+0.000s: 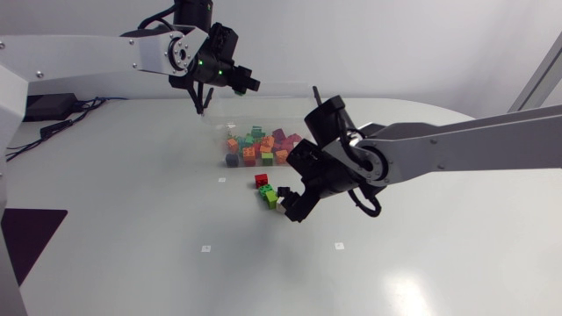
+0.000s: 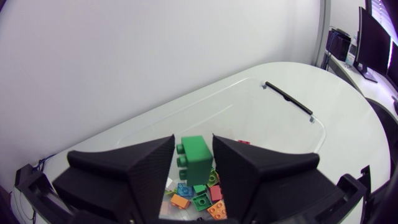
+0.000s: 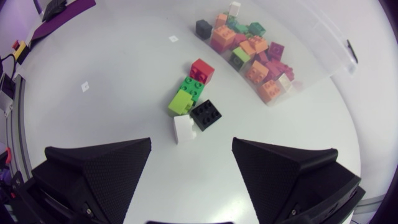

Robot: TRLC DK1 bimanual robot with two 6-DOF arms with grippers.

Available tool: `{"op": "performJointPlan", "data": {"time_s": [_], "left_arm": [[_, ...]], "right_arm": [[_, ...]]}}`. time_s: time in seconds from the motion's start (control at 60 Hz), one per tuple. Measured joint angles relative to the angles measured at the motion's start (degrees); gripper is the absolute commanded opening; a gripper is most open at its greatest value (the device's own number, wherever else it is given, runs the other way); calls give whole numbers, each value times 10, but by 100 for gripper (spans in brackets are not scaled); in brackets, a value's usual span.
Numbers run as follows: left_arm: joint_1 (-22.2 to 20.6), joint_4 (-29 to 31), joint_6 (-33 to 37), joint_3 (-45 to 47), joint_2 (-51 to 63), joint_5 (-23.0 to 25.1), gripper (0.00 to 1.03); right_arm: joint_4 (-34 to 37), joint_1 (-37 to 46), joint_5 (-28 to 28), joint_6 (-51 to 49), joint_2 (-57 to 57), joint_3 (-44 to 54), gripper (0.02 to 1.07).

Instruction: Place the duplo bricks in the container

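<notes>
Where loose bricks (image 1: 269, 193) lie, the table (image 1: 132, 219) is plain white.

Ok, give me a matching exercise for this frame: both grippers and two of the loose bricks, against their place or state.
1 left gripper
2 right gripper
3 red brick
4 white brick

A open, low over the table
B loose brick nearest the container
C shut on a green brick over the container
D loose brick nearest the right gripper

Pairs: 1-C, 2-A, 3-B, 4-D
</notes>
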State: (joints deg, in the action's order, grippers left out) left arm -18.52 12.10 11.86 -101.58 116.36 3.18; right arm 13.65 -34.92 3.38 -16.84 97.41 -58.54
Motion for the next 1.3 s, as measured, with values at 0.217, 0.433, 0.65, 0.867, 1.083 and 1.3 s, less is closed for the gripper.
{"op": "performJointPlan", "data": {"time_s": [0.217,0.433,0.65,0.867,1.083,1.3], "left_arm": [[0,12,2,-1,1,0,97],[2,20,12,40,-45,7,97],[13,31,29,122,-161,31,98],[30,39,48,198,-243,45,98],[43,41,59,240,-265,46,98],[47,44,62,269,-285,54,98]], "right_arm": [[0,-9,-2,-4,51,-13,90],[0,-15,-2,-6,87,-49,87],[3,-15,-3,-17,119,-76,78],[14,-15,-3,-21,131,-81,68],[21,-18,-2,-28,131,-81,65],[31,-32,-2,-28,131,-81,64]]}}
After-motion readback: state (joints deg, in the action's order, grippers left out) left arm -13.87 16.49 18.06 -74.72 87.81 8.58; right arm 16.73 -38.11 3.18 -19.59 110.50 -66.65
